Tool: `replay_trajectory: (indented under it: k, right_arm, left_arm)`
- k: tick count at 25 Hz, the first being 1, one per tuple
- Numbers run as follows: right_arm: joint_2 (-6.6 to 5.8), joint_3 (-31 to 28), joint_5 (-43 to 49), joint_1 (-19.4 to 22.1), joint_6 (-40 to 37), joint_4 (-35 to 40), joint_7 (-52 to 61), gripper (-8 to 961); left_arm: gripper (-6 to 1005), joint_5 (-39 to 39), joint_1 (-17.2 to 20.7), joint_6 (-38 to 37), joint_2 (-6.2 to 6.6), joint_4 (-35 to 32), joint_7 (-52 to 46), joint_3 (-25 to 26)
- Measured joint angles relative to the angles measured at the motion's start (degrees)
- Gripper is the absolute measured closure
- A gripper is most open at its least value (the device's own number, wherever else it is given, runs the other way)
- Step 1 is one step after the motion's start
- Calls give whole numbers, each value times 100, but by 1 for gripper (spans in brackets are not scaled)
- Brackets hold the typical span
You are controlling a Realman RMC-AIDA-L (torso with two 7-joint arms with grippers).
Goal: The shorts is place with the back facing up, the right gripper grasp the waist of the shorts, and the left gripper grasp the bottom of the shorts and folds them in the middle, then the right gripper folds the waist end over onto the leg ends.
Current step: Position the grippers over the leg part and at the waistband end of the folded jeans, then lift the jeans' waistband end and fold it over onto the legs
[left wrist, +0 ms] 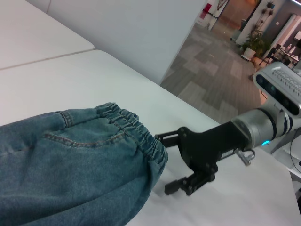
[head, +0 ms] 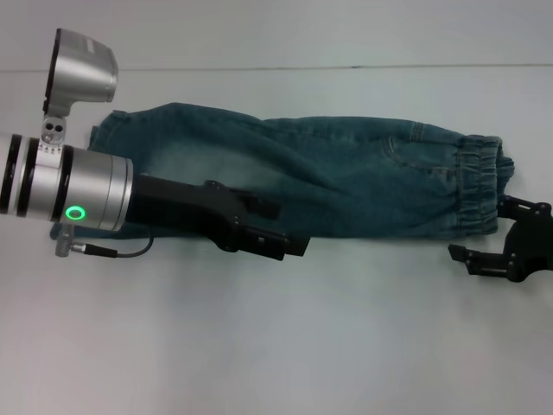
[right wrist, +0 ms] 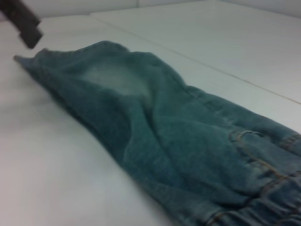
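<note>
The shorts [head: 328, 173] lie folded lengthwise into a long strip across the white table, also seen in the left wrist view [left wrist: 70, 160] and the right wrist view [right wrist: 164, 141]. The gathered waist [head: 479, 186] [left wrist: 136, 127] points right and the leg ends [head: 108, 138] point left. My left gripper [head: 292, 228] hovers open at the strip's near edge around its middle, holding nothing; one of its fingers [right wrist: 23, 21] shows in the right wrist view. My right gripper [head: 478, 226] [left wrist: 162, 163] stands open at the waistband's near corner, with the corner between its fingers.
A seam between two white table tops [head: 346, 67] runs behind the shorts. Bare table [head: 302, 346] lies in front of them. Beyond the table's right edge [left wrist: 197, 113] there is an open corridor floor.
</note>
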State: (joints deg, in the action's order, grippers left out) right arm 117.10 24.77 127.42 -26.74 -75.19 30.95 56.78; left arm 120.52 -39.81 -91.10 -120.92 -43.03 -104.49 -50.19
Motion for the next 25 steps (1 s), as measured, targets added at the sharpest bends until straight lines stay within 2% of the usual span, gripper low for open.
replay_trajectory:
  k: [6,12,17,20,23,24,25]
  right_arm:
    - [-57,64,50,-75,191,-342,-337,52]
    - [-41,-6,-8,-56,196,-350,-547,262]
    - [-4,-21,-14,-47,199,-352,-666,507]
    - [-3,-24,-16,-43,201,-356,-692,749]
    - [5,-32,-34,-11,165,-317,-691,788]
    - [11,-37,-47,8,133,-283,-681,801]
    - [34,-42,-63,43,55,-171,-626,814]
  left_arm:
    - [106,-4,5,35,-21,-15,18,1]
    - [107,-8,10,98,-34,-10,30,1]
    - [109,-14,17,101,-53,-30,41,3]
    - [112,-22,18,136,-65,-28,61,16]
    - [124,-32,18,252,-119,-8,125,28]
    - [128,-59,23,422,-198,-13,160,33]
    - [133,-59,23,422,-198,-13,160,33]
